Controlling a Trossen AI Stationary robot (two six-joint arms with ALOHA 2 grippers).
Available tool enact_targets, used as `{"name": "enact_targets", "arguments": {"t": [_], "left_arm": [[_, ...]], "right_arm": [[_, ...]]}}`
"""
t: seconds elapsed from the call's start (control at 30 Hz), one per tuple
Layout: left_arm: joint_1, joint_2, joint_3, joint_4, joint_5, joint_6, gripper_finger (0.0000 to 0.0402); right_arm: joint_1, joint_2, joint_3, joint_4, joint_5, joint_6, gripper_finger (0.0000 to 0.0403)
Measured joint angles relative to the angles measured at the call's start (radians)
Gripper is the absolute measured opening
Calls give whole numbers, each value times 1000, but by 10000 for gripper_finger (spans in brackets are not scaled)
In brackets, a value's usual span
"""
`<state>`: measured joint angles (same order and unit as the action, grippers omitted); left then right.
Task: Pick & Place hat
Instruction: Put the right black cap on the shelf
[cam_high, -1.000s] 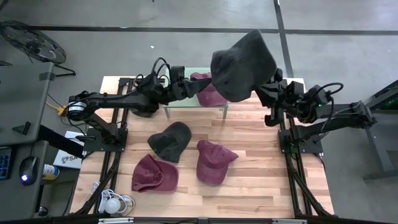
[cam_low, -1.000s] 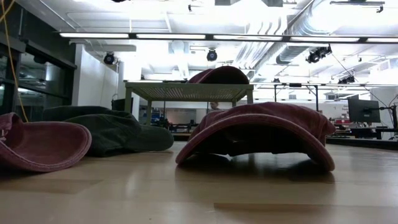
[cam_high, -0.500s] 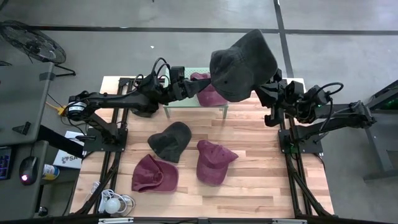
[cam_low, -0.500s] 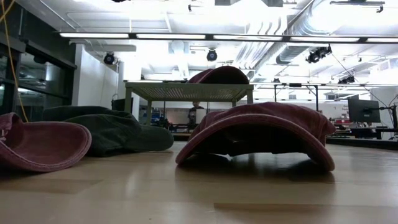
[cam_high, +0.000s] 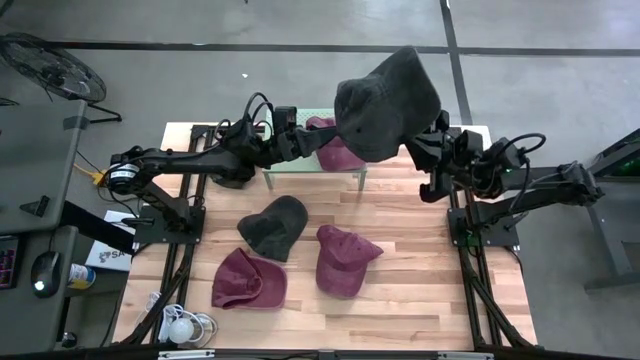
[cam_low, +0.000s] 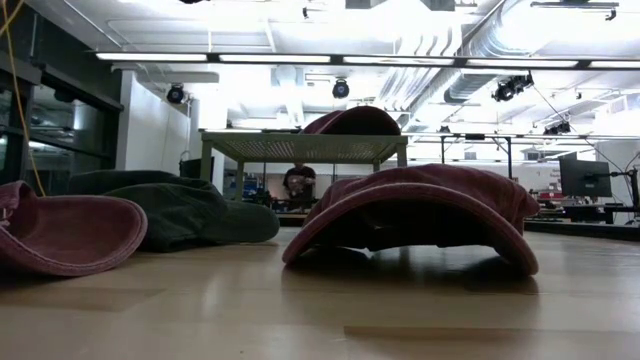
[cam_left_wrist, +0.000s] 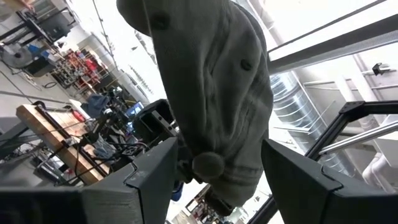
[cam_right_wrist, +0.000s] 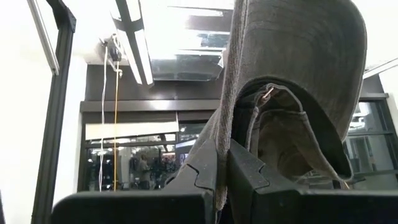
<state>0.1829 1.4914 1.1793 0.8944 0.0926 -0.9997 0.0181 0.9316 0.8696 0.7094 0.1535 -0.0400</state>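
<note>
Jaws of the right gripper (cam_right_wrist: 221, 163) clamp the dark grey hat (cam_high: 388, 100), hoisted high over the surface's (cam_high: 420, 300) one o'clock edge; the left gripper (cam_left_wrist: 214, 174) waits beside it, jaws apart. Mid-transfer, it seems: next, probably a handover or lowering onto the small stand (cam_high: 318, 170). Faded, soft, it hangs limp, crown button showing.

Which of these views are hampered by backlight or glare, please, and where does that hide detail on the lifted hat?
Right wrist view: the ceiling light strip flares behind the grey hat, so its inside reads dark where the right gripper pinches it. Left wrist view: bright ceiling washes out the background behind the same hat. Low view: ceiling lights bloom, yet the maroon cap stays readable. High view: evenly lit.
</note>
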Motion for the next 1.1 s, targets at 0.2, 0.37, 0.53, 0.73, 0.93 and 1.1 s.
{"name": "enact_targets", "arguments": {"t": [0.2, 0.37, 0.53, 0.73, 0.93, 1.1], "left_arm": [[0, 0, 0, 28, 5, 0, 230], [0, 0, 0, 30, 10, 0, 230], [0, 0, 0, 30, 22, 0, 230], [0, 0, 0, 33, 24, 0, 222], [0, 0, 0, 30, 21, 0, 166], [0, 0, 0, 29, 8, 9, 99]], "right_arm": [[-30, 16, 0, -12, -4, 38, 7], [-51, 46, 0, -19, -10, 66, 7], [-51, 51, 0, -27, -3, 73, 7], [-51, 44, 0, -55, 31, 68, 7], [-51, 44, 0, -105, 48, 84, 7], [-51, 44, 0, -125, 54, 84, 7]]}}
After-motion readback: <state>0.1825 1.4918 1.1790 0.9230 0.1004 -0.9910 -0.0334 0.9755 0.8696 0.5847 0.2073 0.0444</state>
